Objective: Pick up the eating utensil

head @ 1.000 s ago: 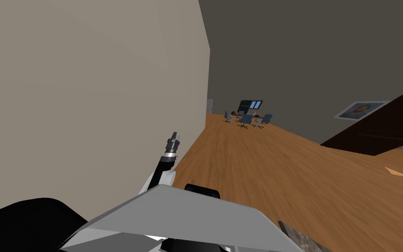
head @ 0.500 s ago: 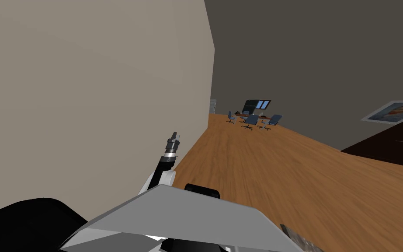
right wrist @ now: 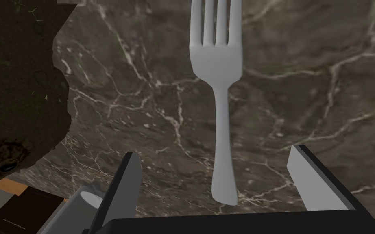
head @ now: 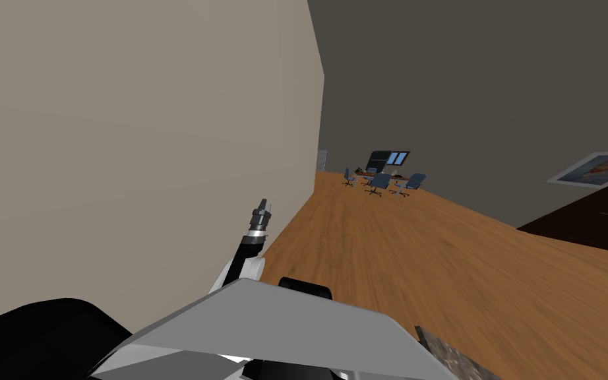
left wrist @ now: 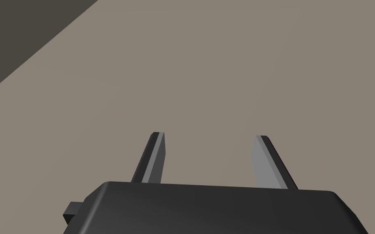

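Marbled surface [right wrist: 312, 81] bears fork [right wrist: 220, 101], seemingly untouched, between right gripper's [right wrist: 216, 152] spread fingers [right wrist: 310, 178].

Veined marble counter [right wrist: 304, 81], blue chairs [head: 380, 181], wood floor [head: 428, 264]

Dark veined marble top [right wrist: 304, 81] — a grey fork [right wrist: 219, 93] lies on it, a dark-brown lump [right wrist: 16, 81] nearby.

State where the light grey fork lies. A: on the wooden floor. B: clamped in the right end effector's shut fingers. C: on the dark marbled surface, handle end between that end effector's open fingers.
C: the light grey fork's handle end sits between the right end effector's spread fingers.
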